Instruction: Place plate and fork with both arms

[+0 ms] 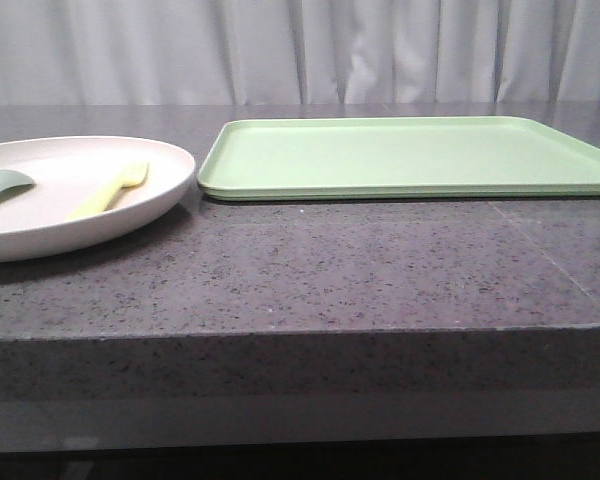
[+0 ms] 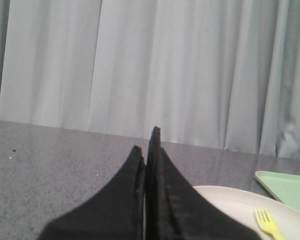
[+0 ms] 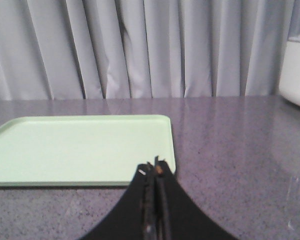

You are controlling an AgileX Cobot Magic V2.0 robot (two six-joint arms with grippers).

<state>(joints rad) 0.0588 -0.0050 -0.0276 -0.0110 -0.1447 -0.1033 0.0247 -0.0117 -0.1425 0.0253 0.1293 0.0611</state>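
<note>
From my station, starting at the left of the front view, I see the plate (image 1: 75,215) sitting on the grey stone table (image 1: 330,270), just beside the left edge of the green tray (image 1: 410,155). The fork (image 1: 108,190) lies inside the plate, tines pointing away from me, and a grey-green utensil (image 1: 2,185) rests in the same dish nearer its left side.

My left gripper (image 2: 148,142) is on the near side of the plate with its jaws pressed together and nothing between them. My right gripper (image 3: 155,167) is also fully closed and empty, poised at the near right corner of the tray.

What worries me first is the fork: it is thin, lies flat on a smooth curved surface, and I judge that closed or badly aimed jaws would just push it along the dish instead of lifting it. The grey-green utensil is loose too, so if I lift the plate by its rim and tilt it, both pieces could slide out. The plate's low rim gives little to pinch, and a weak hold may let it drop onto the stone. Since the plate is so near the tray, dragging could also knock the tray askew.

Counted left to right: one grey-green utensil, one plate, one fork, one tray, and two grippers, with a white curtain (image 1: 300,50) behind.
</note>
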